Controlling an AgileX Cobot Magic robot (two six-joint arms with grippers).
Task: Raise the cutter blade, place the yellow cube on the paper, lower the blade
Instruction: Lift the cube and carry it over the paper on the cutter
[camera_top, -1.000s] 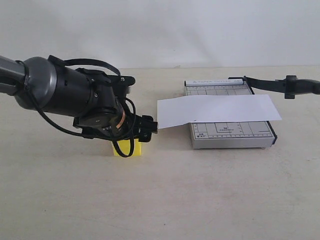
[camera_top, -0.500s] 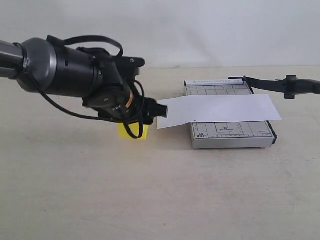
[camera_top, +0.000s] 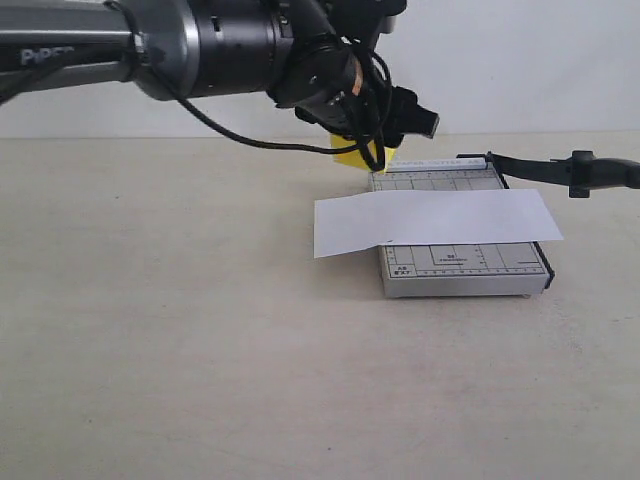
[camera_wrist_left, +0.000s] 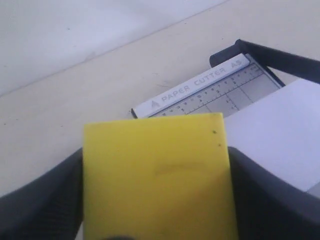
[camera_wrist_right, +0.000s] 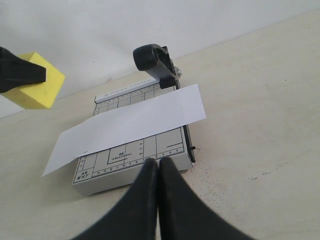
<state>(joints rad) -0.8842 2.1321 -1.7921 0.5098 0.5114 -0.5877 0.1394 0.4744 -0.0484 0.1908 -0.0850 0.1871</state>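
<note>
My left gripper (camera_top: 378, 140) is shut on the yellow cube (camera_top: 357, 156) and holds it in the air by the far left corner of the grey cutter base (camera_top: 460, 268). In the left wrist view the cube (camera_wrist_left: 155, 165) fills the space between the black fingers (camera_wrist_left: 40, 205). The white paper (camera_top: 440, 220) lies across the base, overhanging it on the left. The cutter blade (camera_top: 560, 168) is lifted off the base, with its handle (camera_wrist_right: 151, 57) in the air. My right gripper (camera_wrist_right: 158, 167) is shut on nothing, in front of the base's near edge (camera_wrist_right: 125, 172), and is outside the exterior view.
The beige tabletop (camera_top: 200, 350) stretches left of and in front of the cutter. A white wall (camera_top: 500, 60) stands behind the table. The raised blade sticks out past the cutter's right side.
The left arm has lifted the yellow cube off the table and carried it up and right, from left of the paper to the cutter's far left corner. Blade and paper have not moved.
</note>
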